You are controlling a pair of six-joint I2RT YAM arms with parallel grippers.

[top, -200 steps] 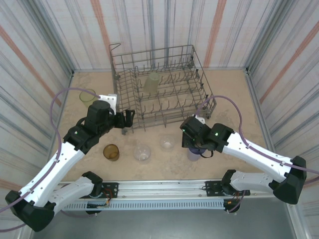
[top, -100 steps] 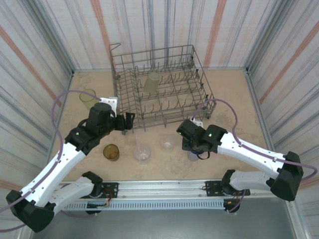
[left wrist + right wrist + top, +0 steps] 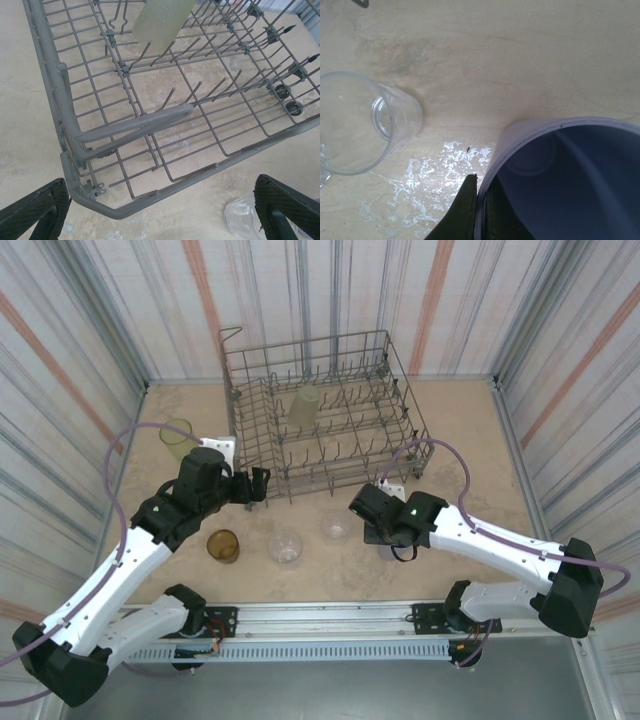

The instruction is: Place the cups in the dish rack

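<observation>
**Right tool** (image 3: 481,187): narrow. Its two dark fingers (image 3: 465,212) sit on either side of the wall of the lavender cup (image 3: 560,170), one outside the rim and one inside, pinching it. The lavender cup is mouth up on the counter (image 3: 470,440), toward the near edge and right of centre. It is just off the near right corner of the dish rack (image 3: 243,380). Whether its base touches the counter cannot be told.

**Left tool** (image 3: 161,210): wide open, holding nothing. It hangs at the near left corner of the dish rack, with a finger on each side of the corner frame in the wrist view.

**Counter, near edge:**
- The first clear cup (image 3: 355,125) stands mouth up just left of the lavender cup, apart from it.
- The second clear cup (image 3: 285,546) stands further left, near the middle of the near edge.
- The amber cup (image 3: 223,545) is left of that, beneath the left arm.

**Counter, left edge:** the loose yellow-green cup (image 3: 178,435) stands well apart from the others, level with the dish rack.

**Dish rack:** it occupies the far middle of the counter, against the back wall. The racked yellow-green cup (image 3: 303,407) stands among the tines near the rack's centre.
</observation>
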